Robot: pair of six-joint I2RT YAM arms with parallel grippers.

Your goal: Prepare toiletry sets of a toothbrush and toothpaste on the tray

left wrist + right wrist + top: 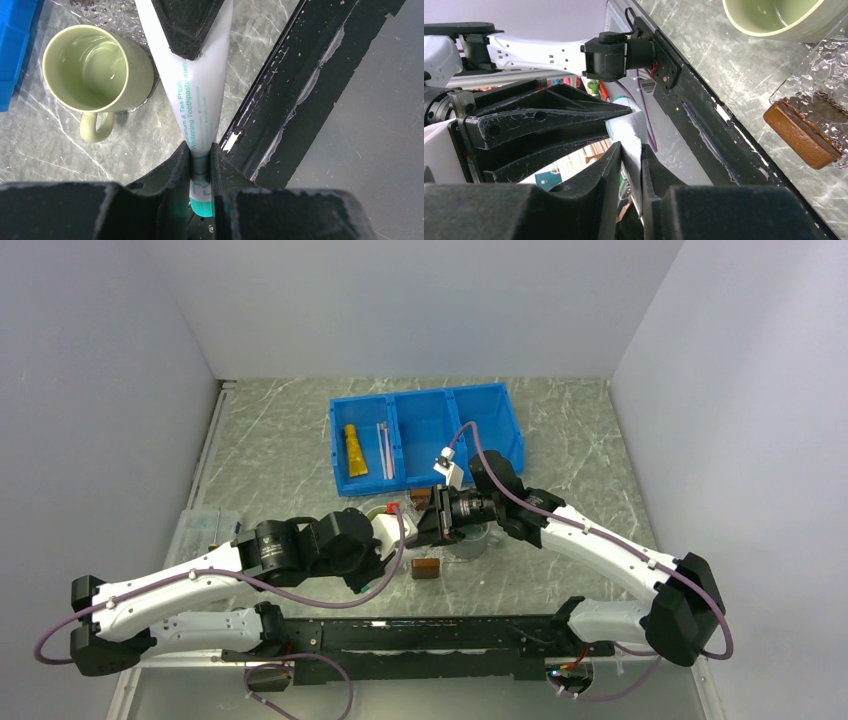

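A white toothpaste point(197, 95) tube with teal print and a teal cap hangs in the air between both grippers. My left gripper point(201, 150) is shut on it just above the cap. My right gripper point(631, 147) is pinched on the tube's flat far end point(626, 132); its black fingers point(187, 25) cover that end in the left wrist view. A yellow-orange toothpaste point(355, 450) and two thin pale toothbrushes point(383, 445) lie in the left compartment of the blue bin point(420, 395). The clear tray point(819, 85) with its brown handle point(796, 135) lies under the grippers.
A pale green mug point(95, 67) stands beside the tray, close below the held tube. The black rail point(300, 85) at the table's near edge runs right next to the grippers. A second brown handle point(427, 569) shows near the arms. A clear box point(200, 530) sits at the left.
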